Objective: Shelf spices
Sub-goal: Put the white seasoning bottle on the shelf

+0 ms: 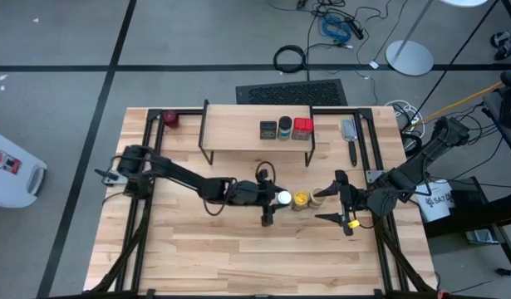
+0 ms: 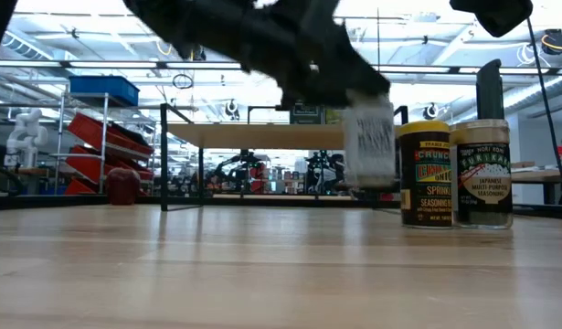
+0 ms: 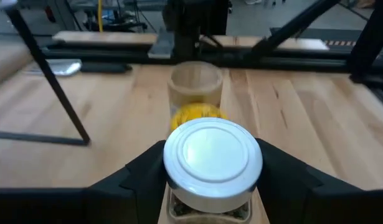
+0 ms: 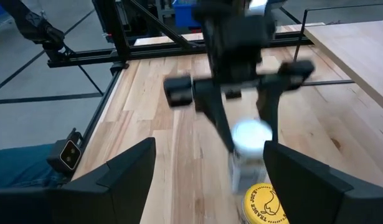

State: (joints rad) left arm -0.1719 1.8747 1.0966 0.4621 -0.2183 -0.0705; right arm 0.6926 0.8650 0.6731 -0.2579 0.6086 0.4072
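The left pincer [image 1: 272,202] grips the white-capped jar [image 1: 283,198] between its fingers [image 3: 141,171], in front of the shelf [image 1: 255,133]. The yellow-topped jar [image 1: 301,198] and the tan-topped jar [image 1: 319,196] stand just beyond. The right pincer [image 1: 336,203] hovers near them with jaws wide, holding nothing. In the low view, blur smears the held jar's label.

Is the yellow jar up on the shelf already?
No, the yellow jar stands on the table, in front of the shelf, which holds three other spices.
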